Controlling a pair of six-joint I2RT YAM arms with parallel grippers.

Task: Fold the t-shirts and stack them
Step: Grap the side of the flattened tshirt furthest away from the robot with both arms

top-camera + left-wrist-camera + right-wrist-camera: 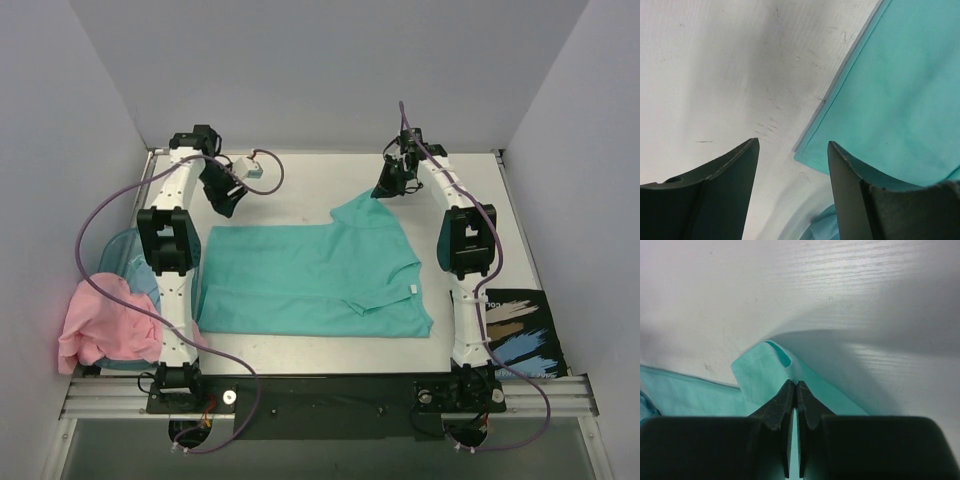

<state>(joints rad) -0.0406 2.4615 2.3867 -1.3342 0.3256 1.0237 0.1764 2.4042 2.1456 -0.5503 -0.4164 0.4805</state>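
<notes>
A: Right gripper [792, 390]?
B: Clamped tight on a fold of the teal t-shirt [310, 280]. It has the far right corner, a sleeve by the look of it. The cloth peaks up to the fingertips, with its shadow on the white table [300, 170].
A: Left gripper [794, 150]?
B: Jaws apart, nothing between them. It hangs over bare table just beside the shirt's far left corner. One finger [860, 190] overlaps the teal edge in the wrist view. Can't tell if it's touching.
A: Rest of the teal one?
B: Spread mostly flat mid-table between the two arms, with the neckline toward the near right. Small white tag [411, 289] close to the right edge.
A: Pink t-shirt [100, 320]?
B: Bunched and unfolded, draped over the near rim of the translucent blue tub [125, 245] at the table's left edge. It's outside the left arm, apart from the teal shirt.
A: Anything else?
B: A folded dark printed t-shirt lies flat at near right, just beside the right arm.
</notes>
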